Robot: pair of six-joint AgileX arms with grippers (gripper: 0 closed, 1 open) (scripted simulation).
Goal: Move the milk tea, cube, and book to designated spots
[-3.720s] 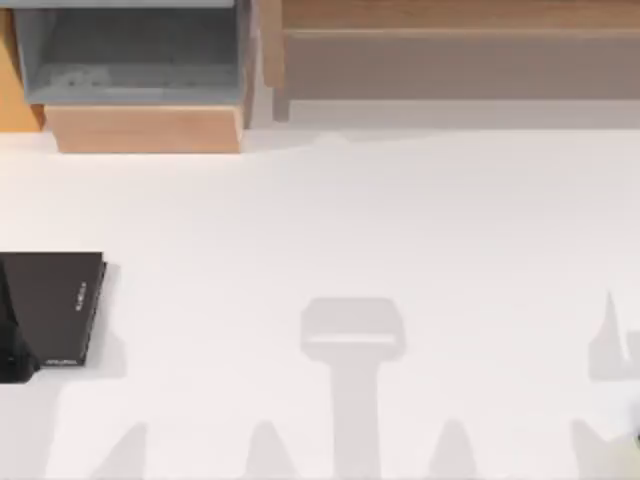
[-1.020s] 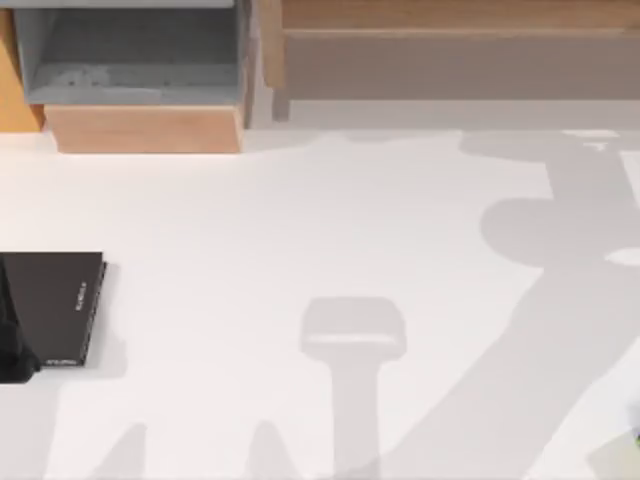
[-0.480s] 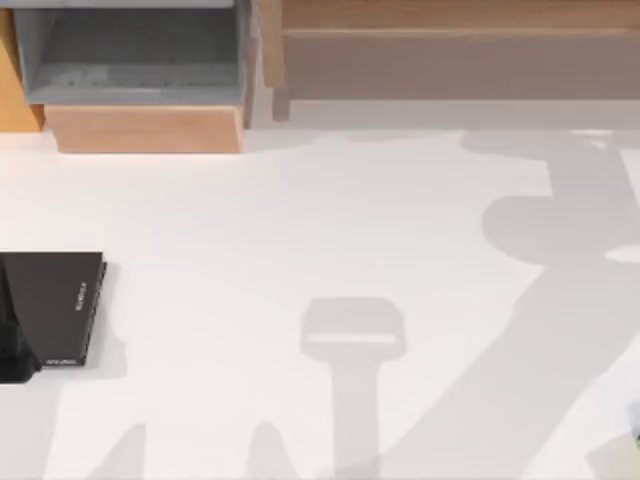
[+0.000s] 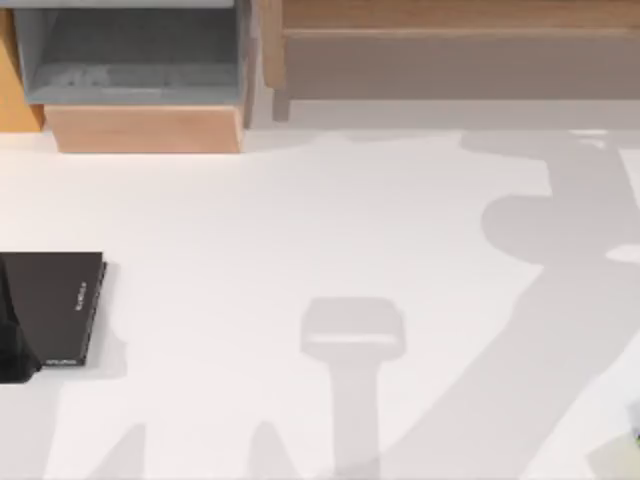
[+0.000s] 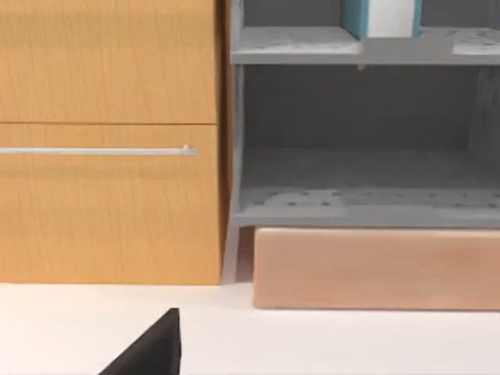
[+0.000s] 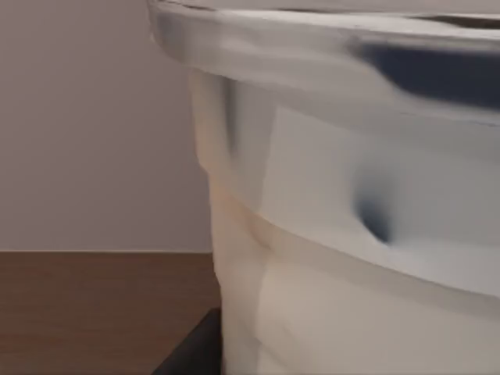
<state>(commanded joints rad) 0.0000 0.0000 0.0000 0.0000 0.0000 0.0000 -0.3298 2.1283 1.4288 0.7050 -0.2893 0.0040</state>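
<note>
One milk tea cup point(image 6: 351, 234) looms very close in the right wrist view, pale and creamy below and whiter above, with a broad lid rim point(image 6: 312, 35) across its top and a small dent in its side. A dark sliver point(image 6: 191, 351) sits against the cup's lower edge. I cannot tell from this whether the right tool is apart, together or clamped on the cup. Behind the cup are a brown wooden surface point(image 6: 94, 305) and a plain wall point(image 6: 86, 125). In the left wrist view, the book point(image 5: 383, 16) stands upright on the upper level of a grey shelf unit point(image 5: 359, 203), its teal cover beside white page edges. The level beneath it is bare grey board. A pale wooden block point(image 5: 375, 269) lies just under the shelf unit, and an orange-brown cabinet point(image 5: 109, 203) with a thin metal handle point(image 5: 94, 151) stands touching the unit's side. A black corner point(image 5: 152, 351) pokes up over the white worktop point(image 5: 328, 344) in front. From above, the flat black book point(image 4: 60, 305) lies at the worktop's left edge, with small white lettering on its spine. A dark shape point(image 4: 14, 350) overlaps its near left corner. The left tool's state cannot be told either. Broad grey shadows point(image 4: 560, 260) cross the right half of the worktop, and a long wooden shelf point(image 4: 460, 50) runs along the far right.
</note>
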